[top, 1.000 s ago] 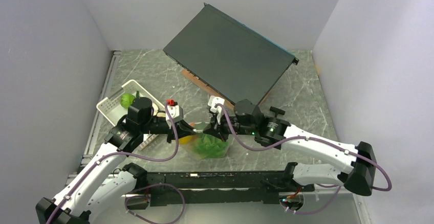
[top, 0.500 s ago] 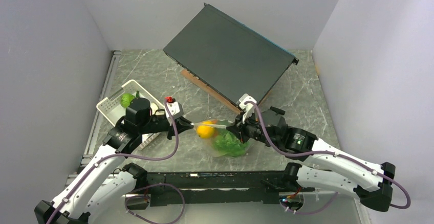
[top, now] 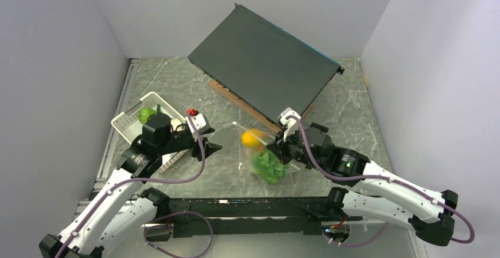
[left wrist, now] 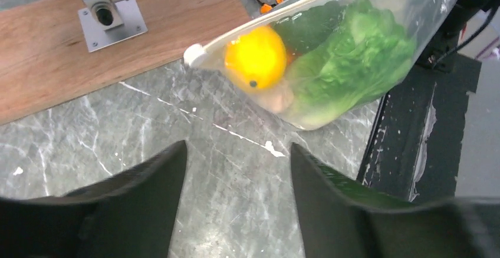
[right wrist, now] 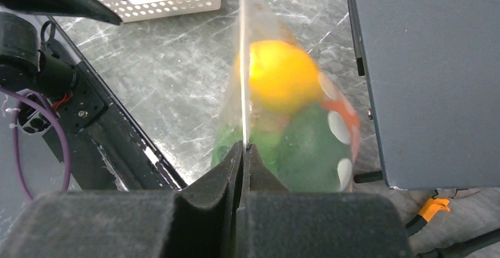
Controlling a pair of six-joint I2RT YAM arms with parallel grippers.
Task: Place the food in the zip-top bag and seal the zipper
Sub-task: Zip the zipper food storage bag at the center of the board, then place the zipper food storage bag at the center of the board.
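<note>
Right end effector [right wrist: 243, 148] clamps the zipper [right wrist: 241, 63] edge of the zip-top bag [top: 266, 162]; left end effector [left wrist: 236, 152] stands open, empty, apart across marbled worktop [left wrist: 76, 146].

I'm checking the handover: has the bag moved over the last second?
Yes. The bag has swung right, away from the white basket and towards the wooden board, held by the right pincer alone.
</note>
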